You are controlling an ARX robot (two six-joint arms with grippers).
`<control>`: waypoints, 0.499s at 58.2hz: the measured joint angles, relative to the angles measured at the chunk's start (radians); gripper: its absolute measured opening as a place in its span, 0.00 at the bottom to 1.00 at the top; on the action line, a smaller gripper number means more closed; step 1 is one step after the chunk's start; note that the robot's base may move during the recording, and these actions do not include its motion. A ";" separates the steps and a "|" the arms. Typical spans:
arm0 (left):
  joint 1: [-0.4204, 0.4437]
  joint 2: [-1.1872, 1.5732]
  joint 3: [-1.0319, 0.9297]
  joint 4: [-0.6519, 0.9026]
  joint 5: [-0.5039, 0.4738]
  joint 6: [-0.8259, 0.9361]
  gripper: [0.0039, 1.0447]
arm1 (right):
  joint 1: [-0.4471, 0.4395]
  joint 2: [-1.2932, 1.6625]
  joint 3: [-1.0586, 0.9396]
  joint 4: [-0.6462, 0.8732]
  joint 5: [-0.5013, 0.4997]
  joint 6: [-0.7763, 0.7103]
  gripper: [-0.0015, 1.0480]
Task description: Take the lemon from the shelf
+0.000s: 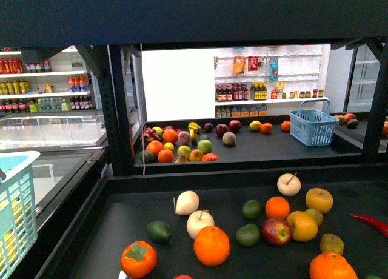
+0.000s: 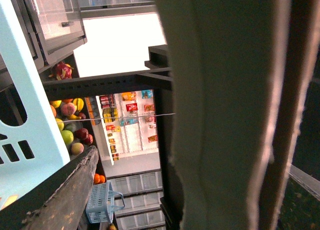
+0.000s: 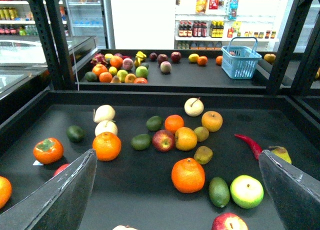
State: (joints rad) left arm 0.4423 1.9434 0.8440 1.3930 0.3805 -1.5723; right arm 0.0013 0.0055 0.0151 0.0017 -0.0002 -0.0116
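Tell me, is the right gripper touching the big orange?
Apart. The right wrist view shows bare shelf between the open right gripper and the orange.

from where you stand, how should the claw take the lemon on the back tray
Grip the lemon across its narrow middle, from above. It lies on its side, long axis sideways, with an orange close on its right, so close front to back.

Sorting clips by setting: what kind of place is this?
Likely a grocery shop or a mock-up: loose fruit on a black shelf, wall shelves of bottles, and a blue shopping basket.
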 joint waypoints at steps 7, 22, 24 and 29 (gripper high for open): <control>0.011 0.000 0.000 0.000 0.032 0.007 0.93 | 0.000 0.000 0.000 0.000 0.000 0.000 0.93; 0.125 -0.057 -0.035 -0.118 0.166 0.223 0.92 | 0.000 0.000 0.000 0.000 0.000 0.000 0.93; 0.125 -0.075 -0.036 -0.150 0.162 0.244 0.92 | 0.000 0.000 0.000 0.000 -0.002 0.000 0.93; 0.121 -0.124 -0.045 -0.241 0.145 0.291 0.92 | 0.000 0.000 0.000 0.000 -0.002 0.000 0.93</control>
State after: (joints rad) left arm 0.5636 1.8194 0.7990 1.1519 0.5255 -1.2816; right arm 0.0013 0.0055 0.0151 0.0017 -0.0021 -0.0116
